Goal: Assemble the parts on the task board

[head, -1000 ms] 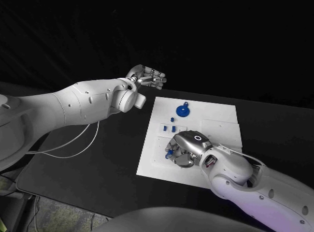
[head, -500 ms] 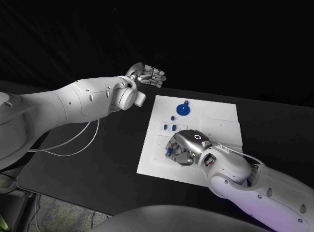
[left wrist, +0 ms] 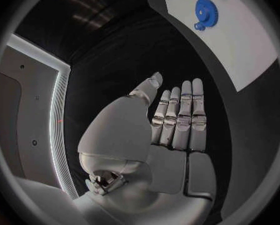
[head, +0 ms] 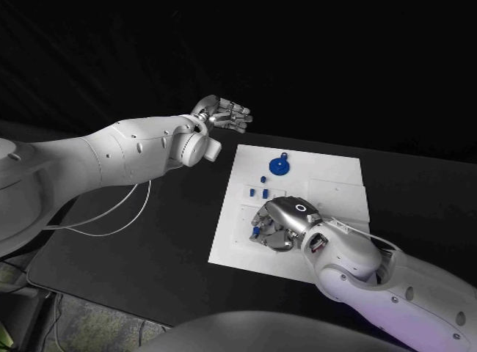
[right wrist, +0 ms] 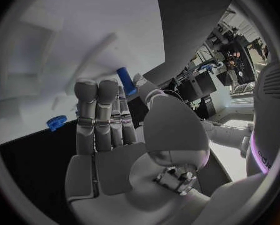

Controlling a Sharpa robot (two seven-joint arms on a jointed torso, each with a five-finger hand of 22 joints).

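**Right hand low on the task board, left hand raised off it**

The task board point(head: 302, 176) lies mid-counter point(head: 143, 249). A blue gear point(head: 278, 168) sits near its far edge, small blue parts point(head: 257, 193) just nearer. The right hand point(head: 283, 224) bends down over the board's near-left area, its fingers point(right wrist: 97, 110) pinching a blue peg point(right wrist: 126, 81). The left hand point(head: 224, 116) hangs beyond the board's far-left corner, fingers point(left wrist: 184, 112) straight, together, holding nothing

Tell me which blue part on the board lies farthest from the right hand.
The round blue gear at the board's far end; the other small blue pieces lie closer to the right hand.
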